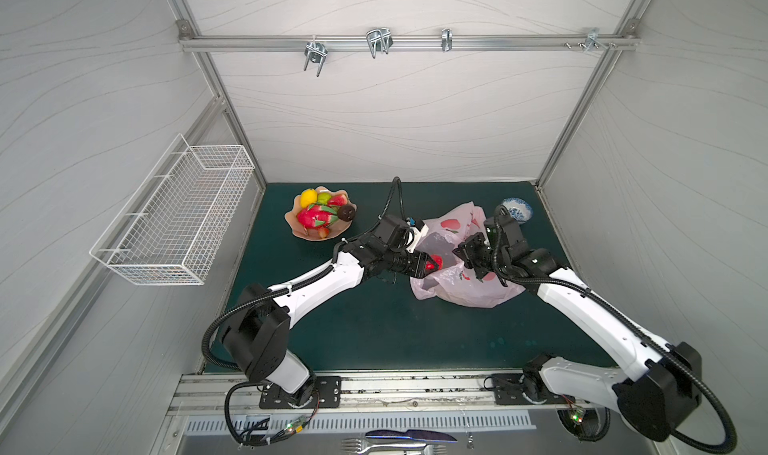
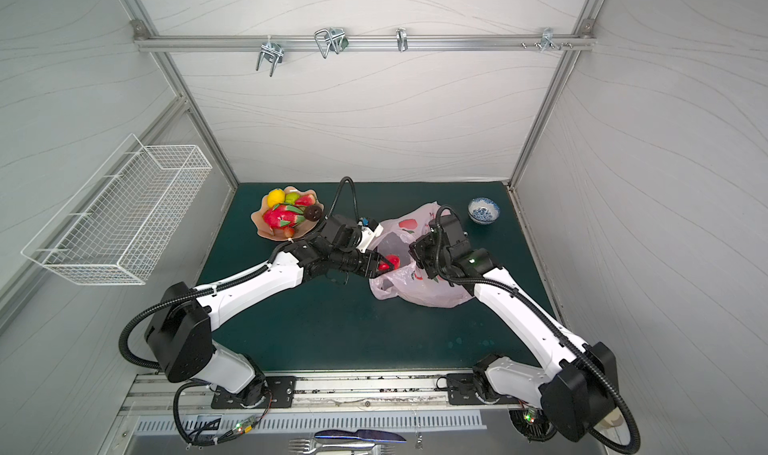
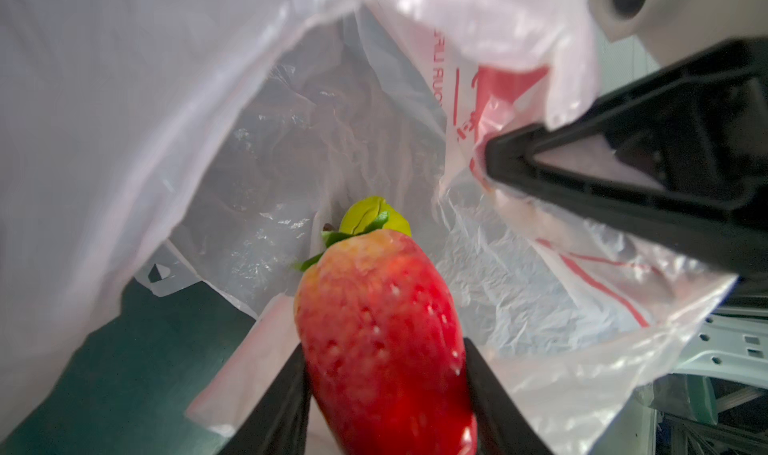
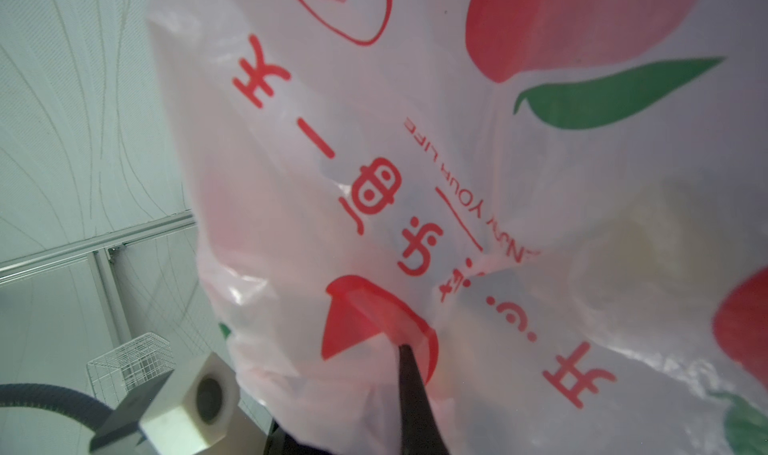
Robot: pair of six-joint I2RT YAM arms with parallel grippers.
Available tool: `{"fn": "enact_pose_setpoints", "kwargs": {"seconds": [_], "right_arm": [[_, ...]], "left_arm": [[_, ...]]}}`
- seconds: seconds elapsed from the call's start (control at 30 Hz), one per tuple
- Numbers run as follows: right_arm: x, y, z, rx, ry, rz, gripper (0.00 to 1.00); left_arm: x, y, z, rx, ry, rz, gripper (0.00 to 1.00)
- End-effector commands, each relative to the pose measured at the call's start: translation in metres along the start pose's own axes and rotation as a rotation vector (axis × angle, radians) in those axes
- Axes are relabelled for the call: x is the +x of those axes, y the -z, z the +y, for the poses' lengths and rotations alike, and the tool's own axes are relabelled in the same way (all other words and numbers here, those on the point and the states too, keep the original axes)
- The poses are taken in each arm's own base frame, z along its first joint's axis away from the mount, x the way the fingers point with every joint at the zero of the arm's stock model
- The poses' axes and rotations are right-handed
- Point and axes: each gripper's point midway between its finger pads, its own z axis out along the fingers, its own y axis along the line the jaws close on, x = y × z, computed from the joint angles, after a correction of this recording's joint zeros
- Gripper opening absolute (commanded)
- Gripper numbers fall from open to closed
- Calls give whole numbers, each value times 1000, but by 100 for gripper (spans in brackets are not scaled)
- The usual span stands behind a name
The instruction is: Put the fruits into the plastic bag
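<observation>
The green table carries a crinkled pale-pink plastic bag printed with red fruit, lying right of the middle in both top views with its mouth gaping toward the left. Well to the left of the bag, a white wire basket hangs on the side wall. Between basket and bag, and farther back than the bag, sits a peach-coloured dish. The right gripper is at the bag's right-hand rim, its fingers pressed together on the thin film, which the right wrist view shows draped over them. The left gripper reaches to the bag's mouth from the left, clamped on a red strawberry whose leafy end points into the opening. Just behind the bag and to its right stands a small blue-and-white bowl. In the dish, apart from the bag, lie a dragon fruit, a lemon and a dark round fruit. Inside the bag, past the strawberry, lies a yellow-green fruit.
</observation>
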Motion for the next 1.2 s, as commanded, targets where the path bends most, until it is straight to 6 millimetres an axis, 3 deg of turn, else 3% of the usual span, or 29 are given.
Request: {"fn": "enact_pose_setpoints", "kwargs": {"seconds": [0.0, 0.37, 0.77, 1.17], "right_arm": [[1, 5, -2, 2, -23, -10, 0], [3, 5, -2, 6, -26, -12, 0], [4, 4, -2, 3, -29, -8, 0], [5, -1, -4, -6, -50, -2, 0]], "left_arm": [[9, -1, -3, -26, -82, 13, 20], [31, -24, 8, -84, -128, 109, 18], [17, -48, 12, -101, -145, 163, 17], [-12, -79, 7, -80, -132, 171, 18]]}}
